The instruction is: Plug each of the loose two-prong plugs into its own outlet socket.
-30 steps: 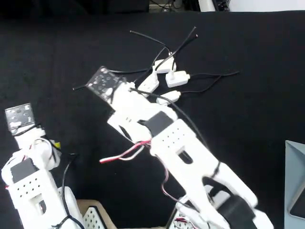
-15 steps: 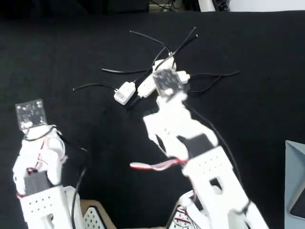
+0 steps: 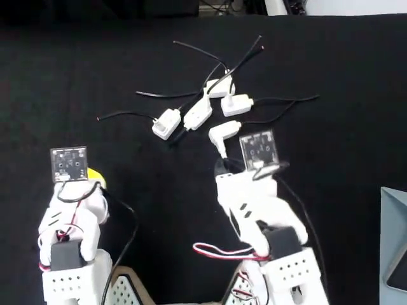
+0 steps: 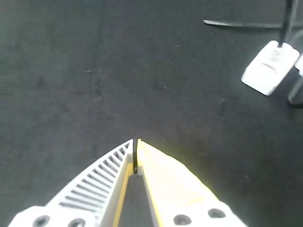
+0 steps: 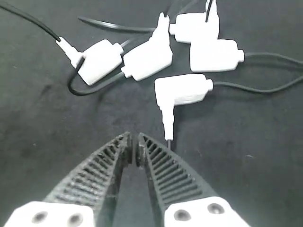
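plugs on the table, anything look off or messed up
Nothing looks damaged. The white plug pieces lie in a loose huddle with none joined to another, and their short black cords cross over each other in a tangle. The L-shaped one sits slightly apart from the rest, its stem pointing toward the shut, empty right tool.

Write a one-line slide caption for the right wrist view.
Right gripper, shut and empty, poised over the black table just short of an angled white plug, four more corded pieces beyond.

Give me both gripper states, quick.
Left gripper: closed, holding nothing.
Right gripper: closed, holding nothing; its tips sit just short of the nearest white plug.
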Motion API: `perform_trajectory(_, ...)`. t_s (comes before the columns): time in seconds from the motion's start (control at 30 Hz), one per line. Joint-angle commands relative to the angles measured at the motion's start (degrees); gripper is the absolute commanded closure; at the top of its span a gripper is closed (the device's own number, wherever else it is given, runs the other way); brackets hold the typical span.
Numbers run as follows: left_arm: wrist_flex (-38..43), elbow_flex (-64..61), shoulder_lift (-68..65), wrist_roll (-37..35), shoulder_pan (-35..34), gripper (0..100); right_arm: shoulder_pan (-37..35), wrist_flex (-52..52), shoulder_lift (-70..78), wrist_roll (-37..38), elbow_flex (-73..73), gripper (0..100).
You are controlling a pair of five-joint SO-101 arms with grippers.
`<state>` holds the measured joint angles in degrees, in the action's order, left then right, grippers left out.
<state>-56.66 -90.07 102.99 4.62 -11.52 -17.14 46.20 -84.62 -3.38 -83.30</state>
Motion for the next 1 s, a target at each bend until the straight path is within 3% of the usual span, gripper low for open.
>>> perform_trajectory(0.0, 0.2, -0.7, 0.0, -0.1, 2.6, 97, 0.7, -2.9, -9.3, -0.3, -7.6, 98.5)
perform_trajectory(0.1, 0.4, -2.9, 0.0, -0.1, 4.2, 97, 0.9, -3.5, -15.4, 0.0, -13.8, 98.5)
perform_trajectory(0.3, 5.7, -7.3, -0.4, -0.2, 6.0, 97, 0.7, 6.9, -24.0, -0.4, -13.1, 98.4)
perform_trajectory(0.77, 5.5, -7.3, -0.5, -0.4, 6.0, 97, 1.0, 17.4, -23.0, 0.0, -13.1, 98.3)
perform_trajectory(0.97, -2.1, -7.3, -0.1, -0.5, 6.0, 97, 1.0, 23.4, -23.2, -0.2, -13.1, 98.3)
